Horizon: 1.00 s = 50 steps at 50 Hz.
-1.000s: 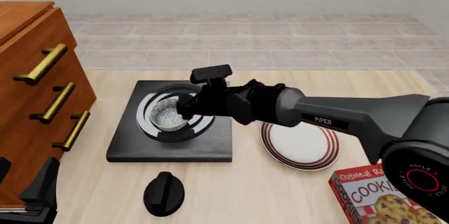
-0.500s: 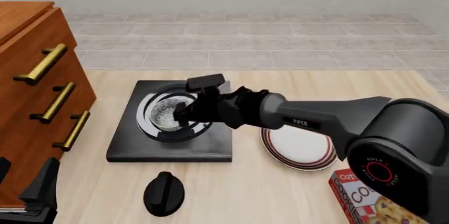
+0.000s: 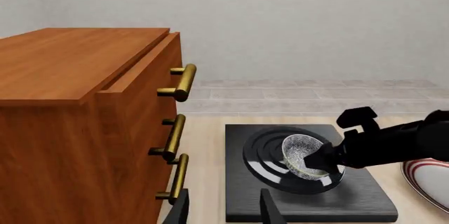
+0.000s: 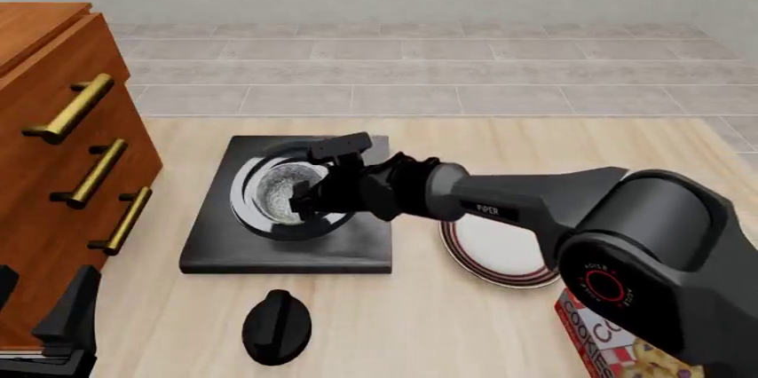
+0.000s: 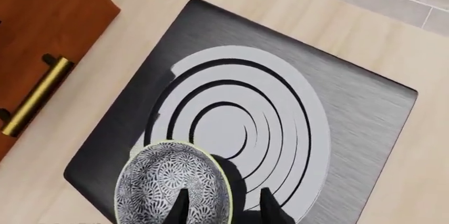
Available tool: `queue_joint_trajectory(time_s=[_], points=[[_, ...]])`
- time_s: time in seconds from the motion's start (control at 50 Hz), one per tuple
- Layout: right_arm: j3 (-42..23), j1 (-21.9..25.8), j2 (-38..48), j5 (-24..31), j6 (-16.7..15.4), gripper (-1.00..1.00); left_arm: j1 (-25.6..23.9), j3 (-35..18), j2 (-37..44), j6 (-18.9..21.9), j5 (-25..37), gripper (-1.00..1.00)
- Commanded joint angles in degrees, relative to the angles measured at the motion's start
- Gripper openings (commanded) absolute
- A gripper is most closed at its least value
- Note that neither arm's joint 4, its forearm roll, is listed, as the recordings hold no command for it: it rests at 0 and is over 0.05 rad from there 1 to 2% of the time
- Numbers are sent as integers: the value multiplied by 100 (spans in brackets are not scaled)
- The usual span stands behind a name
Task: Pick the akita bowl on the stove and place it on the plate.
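The akita bowl (image 4: pixel 280 195), black outside and speckled inside, sits on the stove (image 4: pixel 225 249) over its silver burner rings. My right gripper (image 4: pixel 311 197) is low at the bowl's right side. In the right wrist view the bowl (image 5: pixel 168 184) has its rim between the spread fingers (image 5: pixel 181 209), so the gripper (image 5: pixel 224 212) is open around the rim. The plate (image 4: pixel 509 254), white with red rings, lies right of the stove, partly under my right arm. My left gripper (image 3: pixel 224 213) is open, at the table's near left corner.
A wooden drawer cabinet (image 4: pixel 59 174) with brass handles stands left of the stove. The black knob (image 4: pixel 276 325) lies on the table in front of the stove. A red cookie box (image 4: pixel 598 338) is at the near right.
My right gripper has come down and a little forward, from above the bowl to its right rim. The bowl, the plate and the left arm have not moved.
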Motion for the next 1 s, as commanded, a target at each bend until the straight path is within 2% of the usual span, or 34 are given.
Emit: queue_joint_trajectory(time_s=[0.02,0.04,0.06,0.24,0.28,0.36,0.6,0.84,1.0], points=[[-85,-27,65,84,-283,100,0,0,0,0,0,100],[-65,-15,42,66,-283,100,0,0,0,0,0,100],[-21,17,-19,26,-406,-100,0,0,0,0,0,100],[212,-65,-441,-4,-635,-100,0,0,0,0,0,100],[153,-134,-479,49,-772,-100,0,0,0,0,0,100],[158,-177,-587,74,-788,-100,0,0,0,0,0,100],[924,-361,-1557,-210,-934,-100,0,0,0,0,0,100],[1569,-819,-2211,-460,-803,-100,0,0,0,0,0,100],[2255,-1224,-2779,-687,-639,-100,0,0,0,0,0,100]])
